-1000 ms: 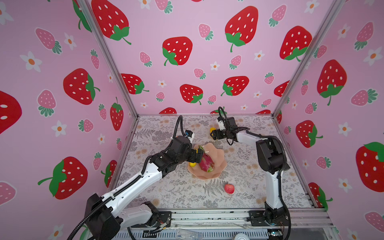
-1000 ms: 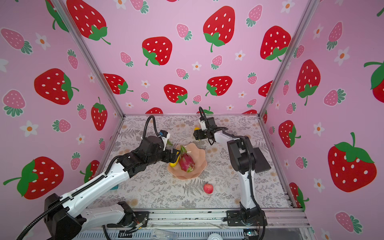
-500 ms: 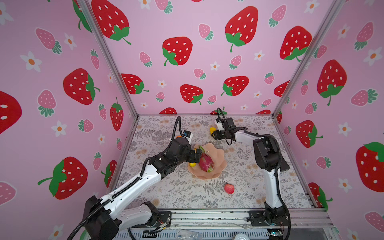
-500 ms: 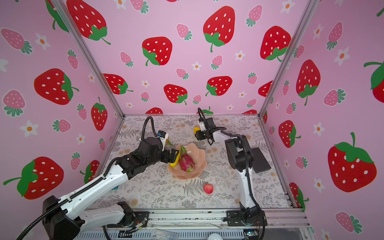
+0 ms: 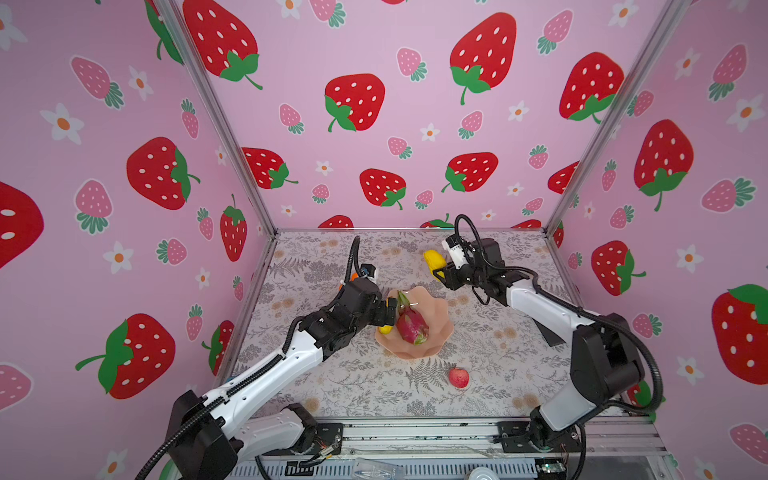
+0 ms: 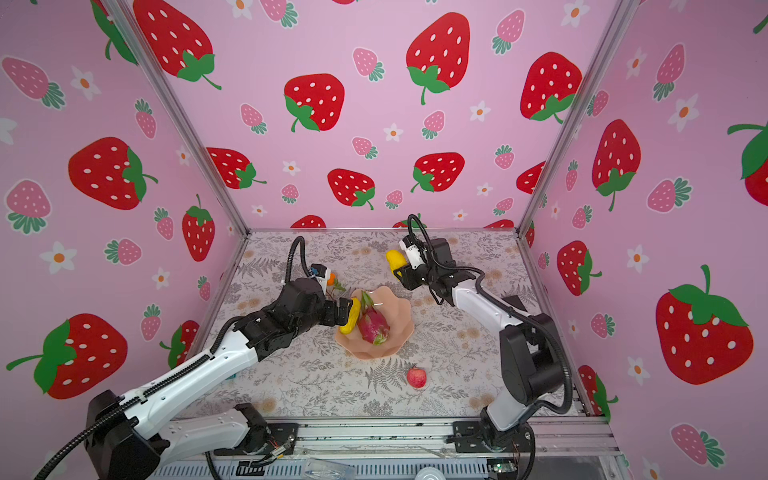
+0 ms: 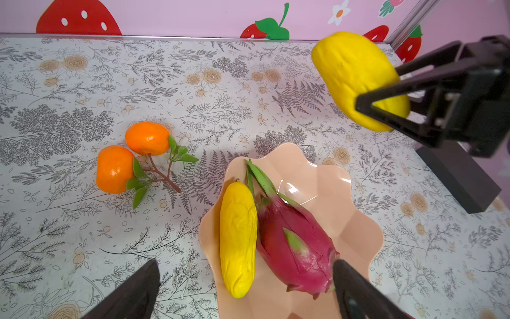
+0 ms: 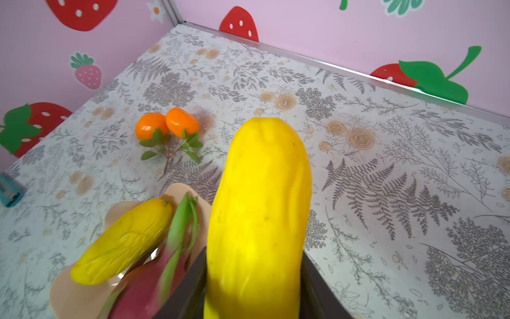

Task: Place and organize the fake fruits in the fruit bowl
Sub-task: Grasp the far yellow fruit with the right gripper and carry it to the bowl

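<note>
The salmon-pink fruit bowl (image 5: 434,332) (image 6: 397,322) (image 7: 345,221) (image 8: 63,290) sits mid-table. In it a magenta dragon fruit (image 5: 411,326) (image 6: 372,328) (image 7: 292,243) lies beside a yellow fruit (image 5: 384,329) (image 6: 351,318) (image 7: 238,237) (image 8: 124,243). My left gripper (image 5: 390,315) (image 6: 343,311) (image 7: 245,265) is open at the bowl's left rim, holding nothing. My right gripper (image 5: 438,270) (image 6: 399,272) (image 8: 255,276) is shut on a second yellow fruit (image 5: 433,259) (image 7: 356,77) (image 8: 259,215), above the table behind the bowl. The joined oranges (image 6: 331,280) (image 7: 132,157) (image 8: 167,125) lie left of the bowl. A red-pink apple (image 5: 458,377) (image 6: 416,377) lies in front of it.
Strawberry-printed pink walls close the table on the left, back and right. A flat black block (image 7: 458,176) (image 5: 548,336) lies on the table right of the bowl. A small teal object (image 8: 9,190) sits at the table's left edge.
My right gripper has closed on the yellow fruit at the back of the table and now holds it off the surface. The left arm has hardly moved.
</note>
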